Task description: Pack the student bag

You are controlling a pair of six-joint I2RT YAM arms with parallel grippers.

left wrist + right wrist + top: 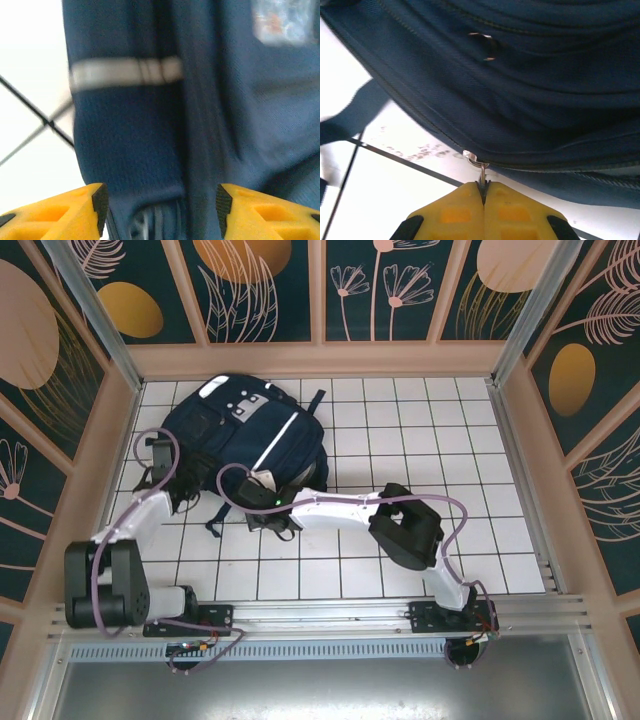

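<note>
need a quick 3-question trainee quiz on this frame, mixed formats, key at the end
1. True or false: the left gripper is shut tight.
2. What is the right gripper pinching? A) a shoulder strap B) the zipper pull on the backpack C) nothing
3. Fill in: the backpack lies on the white-tiled ____.

Key:
1. False: its jaws stand apart over the navy fabric.
2. B
3. table

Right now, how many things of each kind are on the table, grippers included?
student bag: 1
grippers: 2 (left gripper open, right gripper shut on the zipper pull)
Total: 3
</note>
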